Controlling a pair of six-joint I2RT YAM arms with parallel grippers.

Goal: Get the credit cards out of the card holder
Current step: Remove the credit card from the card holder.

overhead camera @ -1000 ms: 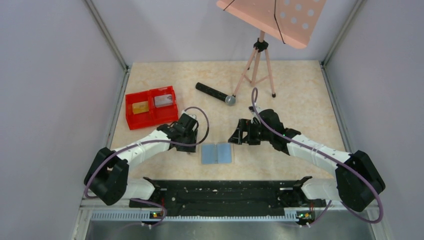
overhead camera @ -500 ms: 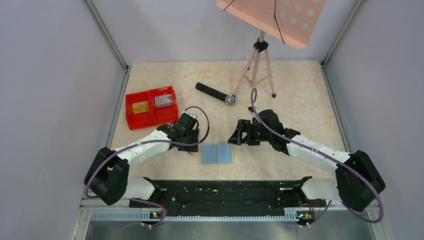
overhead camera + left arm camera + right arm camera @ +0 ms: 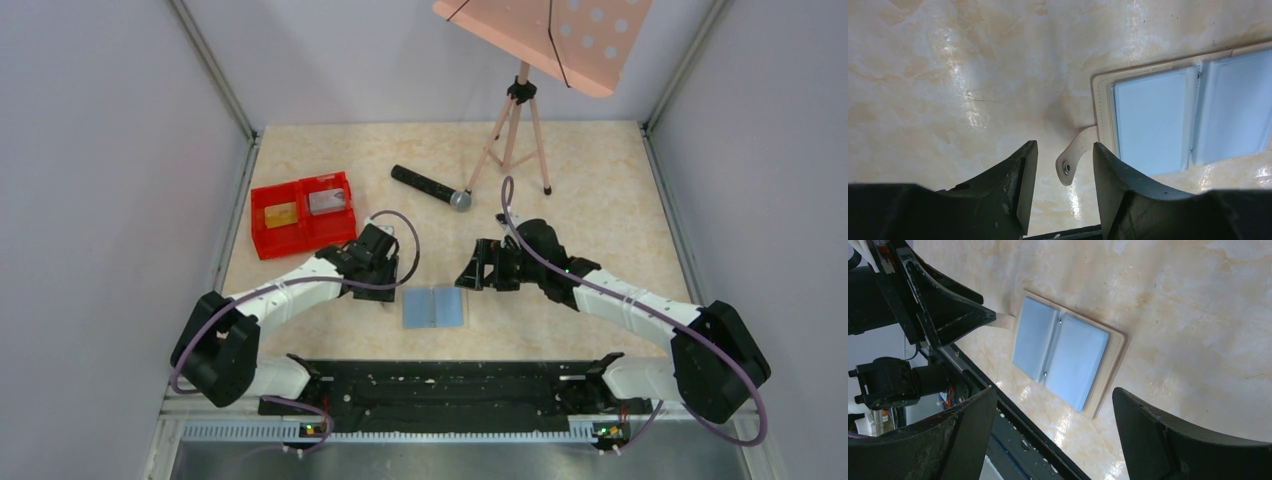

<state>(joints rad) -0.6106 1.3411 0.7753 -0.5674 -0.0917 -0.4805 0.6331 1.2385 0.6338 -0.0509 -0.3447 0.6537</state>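
Left arm [image 3: 290,290] barely shifted, left jaws narrowly parted, empty, card holder [image 3: 1148,120] partly cut off, right jaws wide, empty.

The card holder [image 3: 1153,120] is cut off at the left wrist view's right edge.

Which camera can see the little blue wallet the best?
The right wrist view: the whole open card holder shows large, with both blue panels and the centre fold clear. The left wrist view crops one panel; the top view shows it whole but tiny.
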